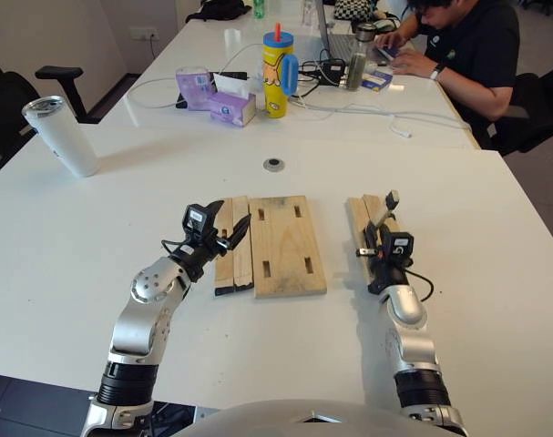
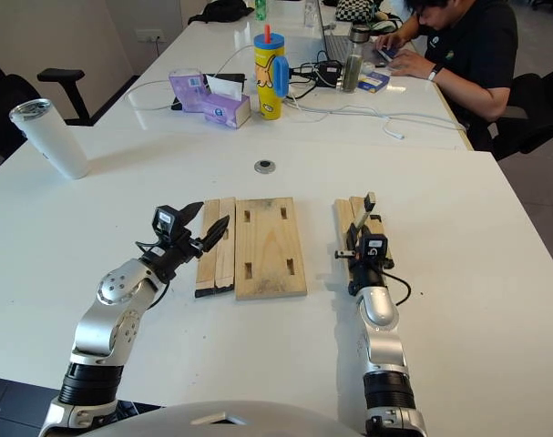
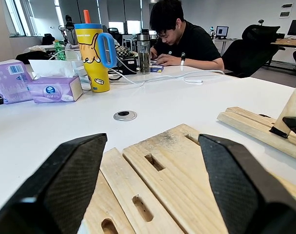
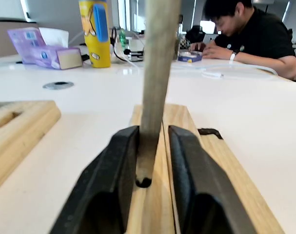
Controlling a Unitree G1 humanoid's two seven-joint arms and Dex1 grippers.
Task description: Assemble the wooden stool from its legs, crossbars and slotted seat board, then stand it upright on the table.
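Observation:
The slotted seat board lies flat in the middle of the table. Two leg pieces lie side by side against its left edge. My left gripper hovers open just over them, its black fingers spread wide and nothing between them. Another pair of leg pieces lies to the right of the board. There my right gripper is shut on a thin crossbar. The crossbar stands nearly upright, with its lower end at a hole in the leg piece.
A white tumbler stands at the far left. A cable grommet sits behind the board. Beyond it stand tissue boxes, a yellow mug and cables. A person works at the far right of the table.

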